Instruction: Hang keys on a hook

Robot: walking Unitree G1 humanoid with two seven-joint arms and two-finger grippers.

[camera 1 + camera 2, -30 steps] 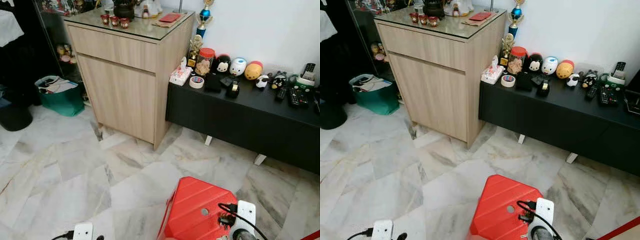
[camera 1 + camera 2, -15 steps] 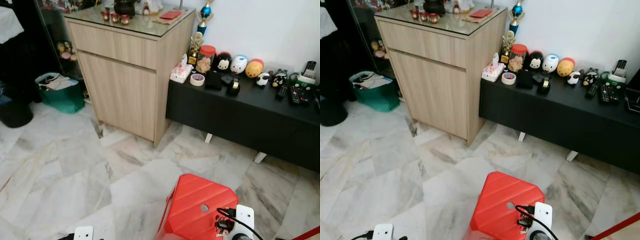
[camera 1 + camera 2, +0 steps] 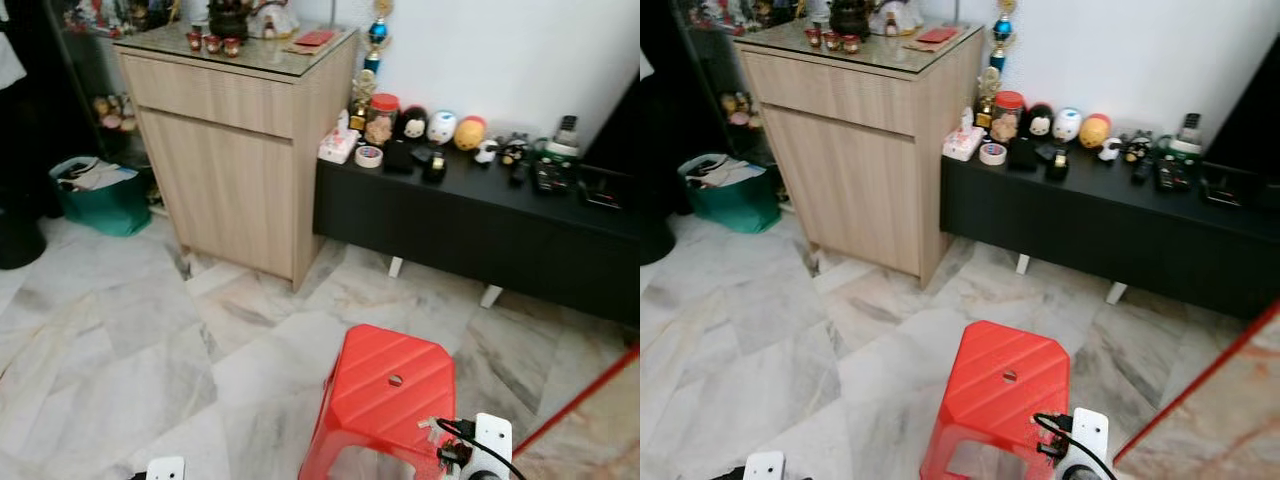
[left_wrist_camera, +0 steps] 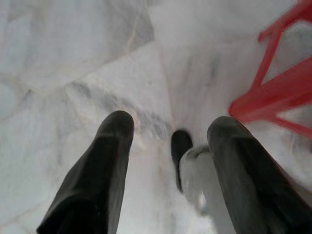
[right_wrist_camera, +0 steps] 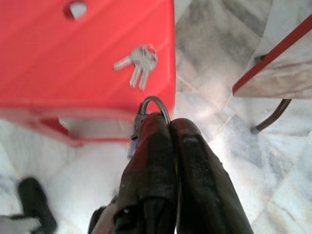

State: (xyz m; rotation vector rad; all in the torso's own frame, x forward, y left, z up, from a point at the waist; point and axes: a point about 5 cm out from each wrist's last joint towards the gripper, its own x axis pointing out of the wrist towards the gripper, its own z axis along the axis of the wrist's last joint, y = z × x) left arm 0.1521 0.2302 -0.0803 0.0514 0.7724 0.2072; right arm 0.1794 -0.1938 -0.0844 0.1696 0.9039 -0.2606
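Observation:
My right gripper [image 5: 169,122] hangs over the near right corner of a red plastic stool [image 3: 385,390], shut on a metal key ring [image 5: 155,103]. A small bunch of silver keys [image 5: 139,61] [image 3: 428,425] shows just beyond the fingertips against the stool's red top, and as a glint by the right wrist. Low on the left, my left gripper [image 4: 168,131] is open above the marble floor with nothing between its fingers. The robot's own foot [image 4: 181,146] shows past them.
A light wooden cabinet [image 3: 240,150] stands ahead on the left. A low black bench [image 3: 480,225] with figurines, tape and remotes runs along the white wall. A green bag [image 3: 95,190] sits far left. A red-edged marble surface [image 3: 590,420] is at the near right.
The camera has pulled back and turned right, so cabinet and bench shifted left and the red-edged surface came in at the right. Both grippers keep their states.

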